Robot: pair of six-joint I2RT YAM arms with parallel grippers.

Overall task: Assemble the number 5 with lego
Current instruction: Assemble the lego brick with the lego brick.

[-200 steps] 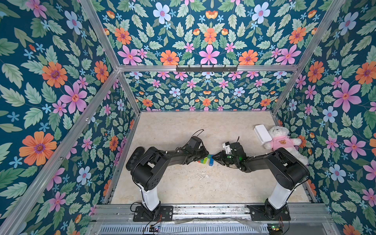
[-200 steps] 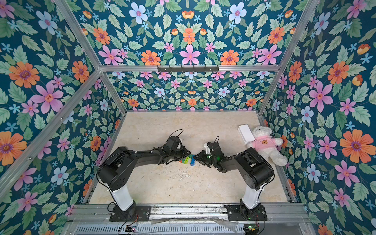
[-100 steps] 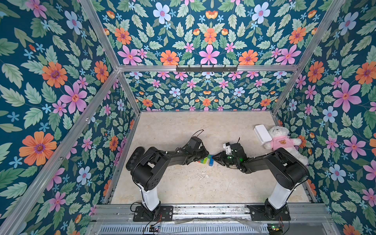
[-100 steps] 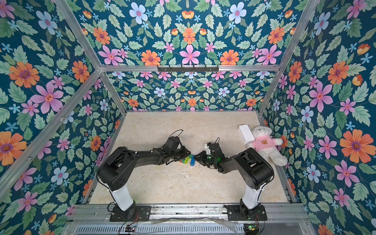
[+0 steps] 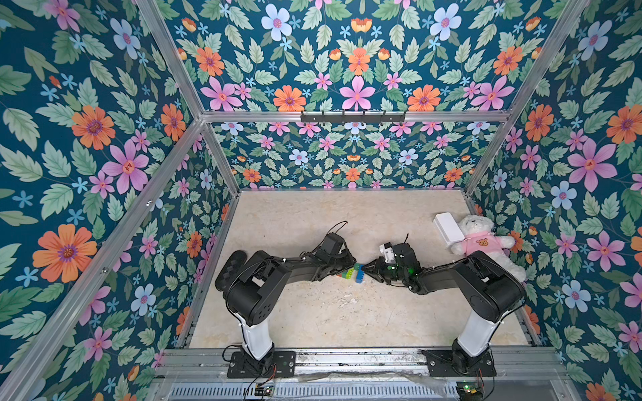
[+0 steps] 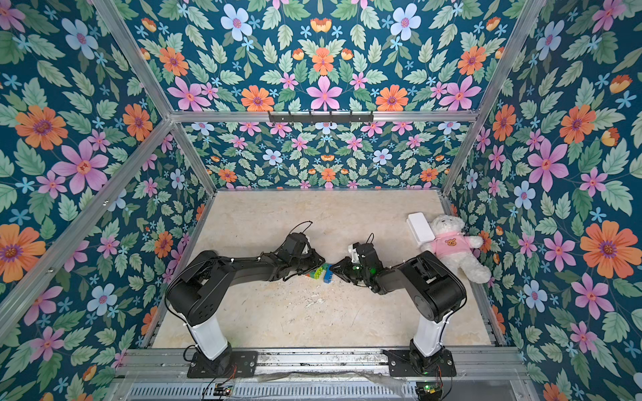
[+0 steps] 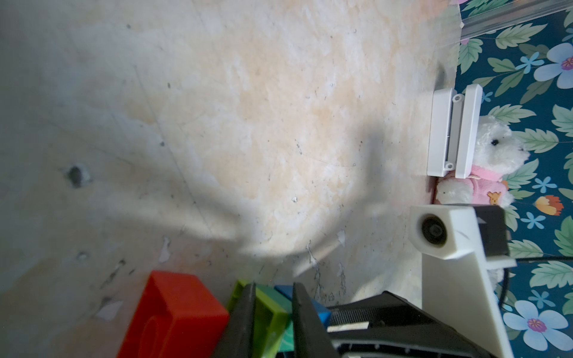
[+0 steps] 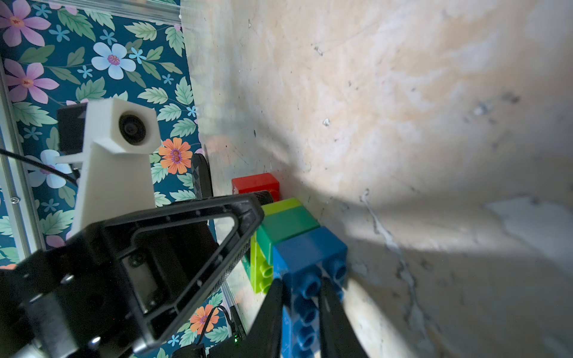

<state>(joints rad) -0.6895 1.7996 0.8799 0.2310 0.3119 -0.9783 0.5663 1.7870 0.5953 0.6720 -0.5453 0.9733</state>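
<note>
change: nothing visible has shifted in the last second; both arms stay pressed together at the lego stack (image 5: 353,274).
meaning: probably a final squeeze to seat the blue brick (image 8: 310,248); the 5 looks nearly joined.
left gripper (image 7: 273,316): clamped on the lime-green brick (image 8: 260,266).
right gripper (image 8: 302,297): clamped on the blue brick's studded side.
stack: just below centre in both top views, low over the worktop (image 5: 330,312).
writing: none readable; the teddy bear (image 5: 479,239) wears a shirt with only a bear face, and the white box (image 5: 448,227) is blank.

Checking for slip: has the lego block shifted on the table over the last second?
No. In a top view the lego block lies at the same spot and heading relative to the white box as a second ago.
</note>
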